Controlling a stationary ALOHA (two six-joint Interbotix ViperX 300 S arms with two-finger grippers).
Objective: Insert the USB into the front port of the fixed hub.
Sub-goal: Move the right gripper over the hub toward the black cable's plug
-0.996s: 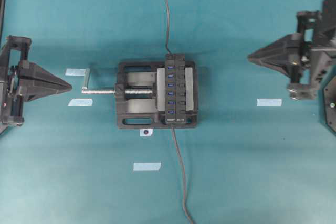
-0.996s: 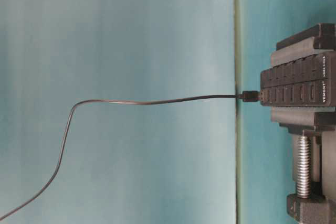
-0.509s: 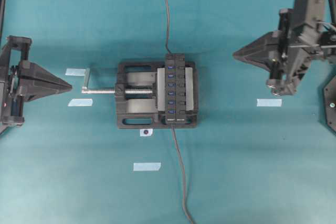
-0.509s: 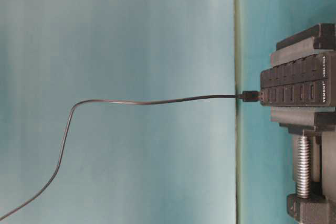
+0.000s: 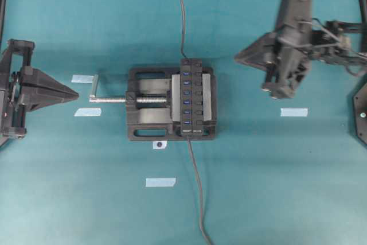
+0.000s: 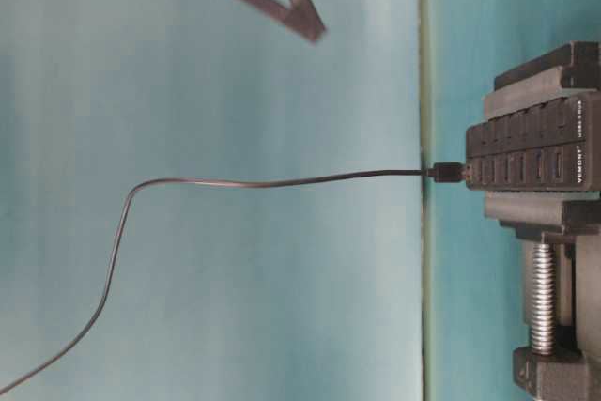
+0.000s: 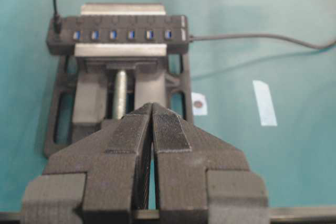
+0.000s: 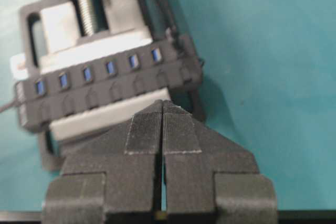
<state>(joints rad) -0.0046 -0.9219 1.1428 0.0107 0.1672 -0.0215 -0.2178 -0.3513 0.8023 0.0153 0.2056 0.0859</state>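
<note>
Right pincer (image 5: 238,58), shut and empty, has swung nearer the fixed hub (image 5: 191,97); table-level view shows only its tip.

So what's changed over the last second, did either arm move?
The right gripper, shut and holding nothing, has swung in from the right edge toward the vise and the fixed hub, and now shows in the table-level view too. The left gripper stayed put and shut. Hub, vise and cables are unchanged.
</note>
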